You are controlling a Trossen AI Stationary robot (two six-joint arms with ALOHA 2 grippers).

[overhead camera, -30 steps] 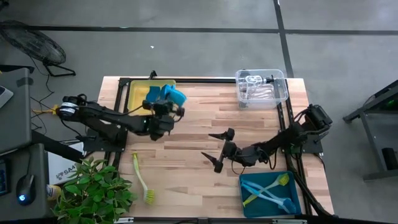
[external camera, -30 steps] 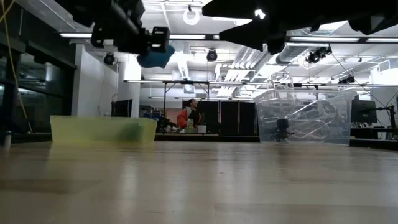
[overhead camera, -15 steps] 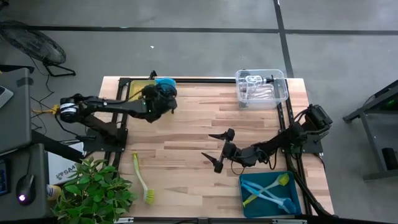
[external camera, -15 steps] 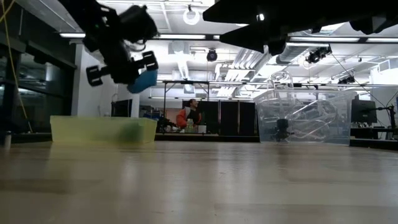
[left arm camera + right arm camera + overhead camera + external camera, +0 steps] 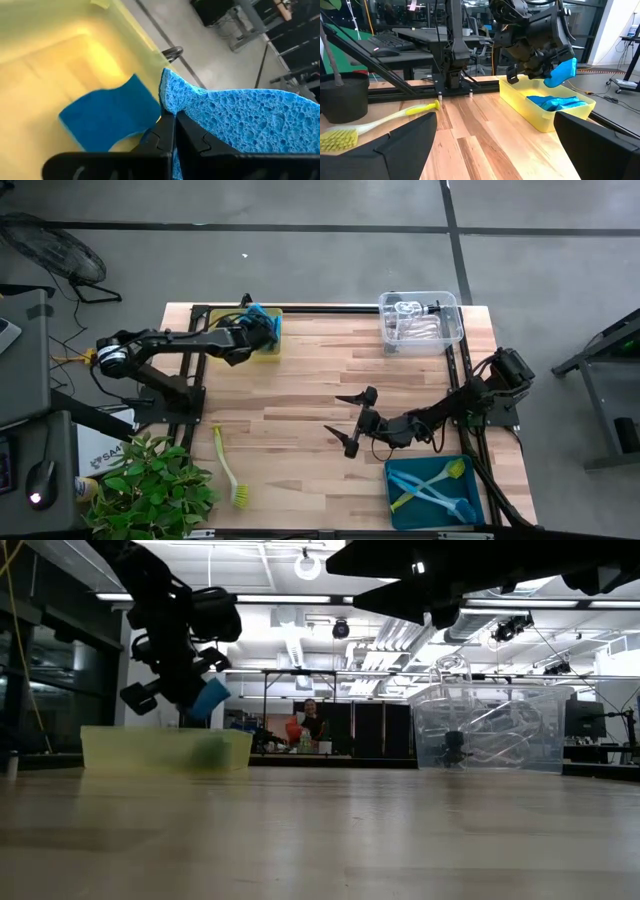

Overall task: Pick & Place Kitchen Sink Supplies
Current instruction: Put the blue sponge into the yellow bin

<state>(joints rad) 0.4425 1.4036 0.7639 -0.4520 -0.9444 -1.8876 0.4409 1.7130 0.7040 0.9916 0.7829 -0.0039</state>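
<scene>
Over the yellow bin at the table's far left corner, the left gripper has its jaws pinched tight on 1 blue sponge, which hangs clear above the bin; the left wrist view shows the 2 dark fingers pressed together on the sponge's edge, with the rest of that sponge running out of the picture. Below it, inside the bin, lies another blue sponge, partly covered by the fingers; the right wrist view shows blue sponge material in the bin, but how many pieces cannot be told. From table height the held sponge is a small blue patch half hidden behind the dark gripper. The right gripper hovers over the middle of the table with its jaws spread wide and nothing between them. A yellow-green dish brush lies on the wood near the front left, beside the leafy plant. Clear bottles sit jumbled in the clear bin, too small to count. Brushes cross in the teal bin, partly overlapping.
</scene>
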